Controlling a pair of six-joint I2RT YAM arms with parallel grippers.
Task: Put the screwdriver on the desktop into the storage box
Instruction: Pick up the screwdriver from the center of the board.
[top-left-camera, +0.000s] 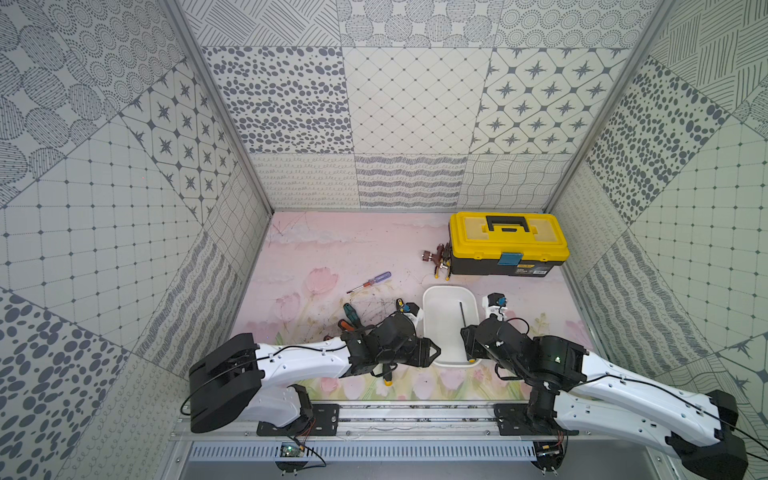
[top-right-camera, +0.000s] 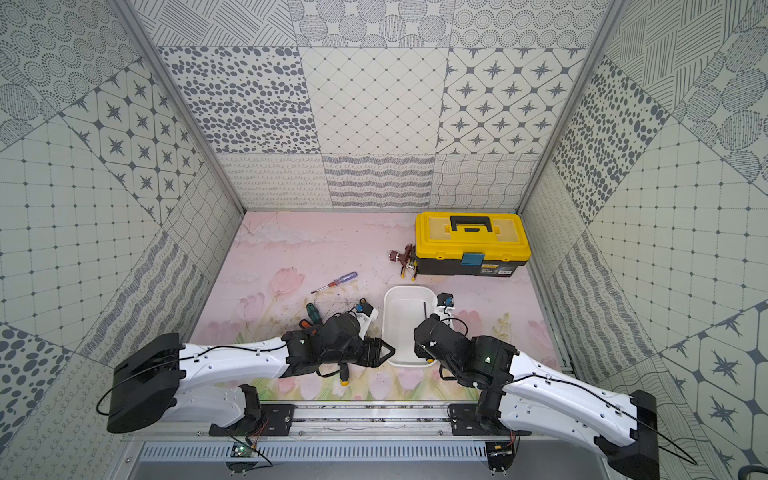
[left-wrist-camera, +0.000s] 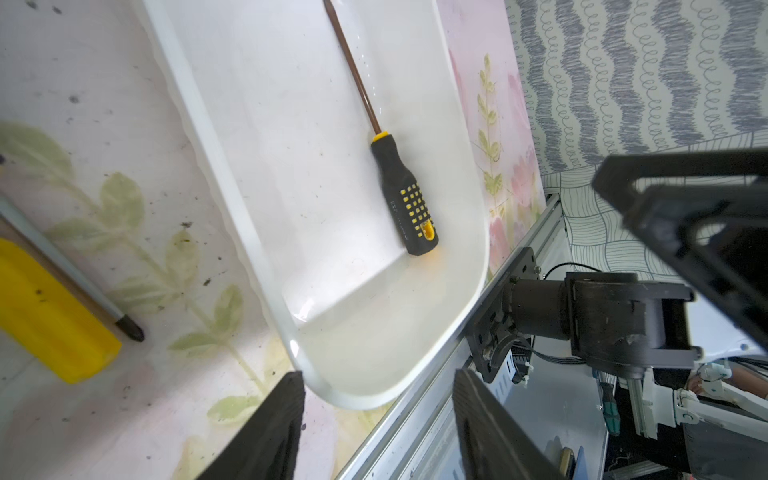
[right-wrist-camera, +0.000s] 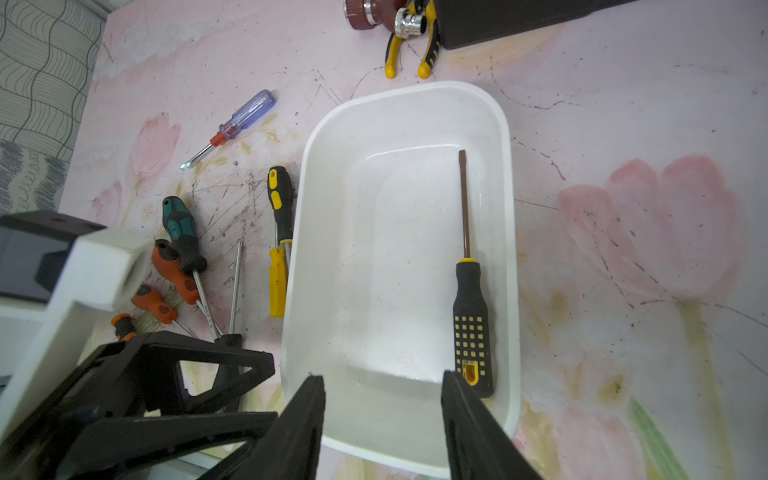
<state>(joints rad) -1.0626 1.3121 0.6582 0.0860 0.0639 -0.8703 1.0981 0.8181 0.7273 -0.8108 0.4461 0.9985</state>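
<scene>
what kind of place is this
Probably a robot test booth staged as a tool bench: patterned walls around a flowered table, robot arms on a rail, screwdrivers, a white tub, a toolbox.

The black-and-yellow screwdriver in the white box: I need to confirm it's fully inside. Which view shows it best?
The right wrist view: the screwdriver shows tip to handle, lying inside the storage box. The left wrist view crops its tip; both top views show only the shaft, the right arm hiding most of the handle.
</scene>
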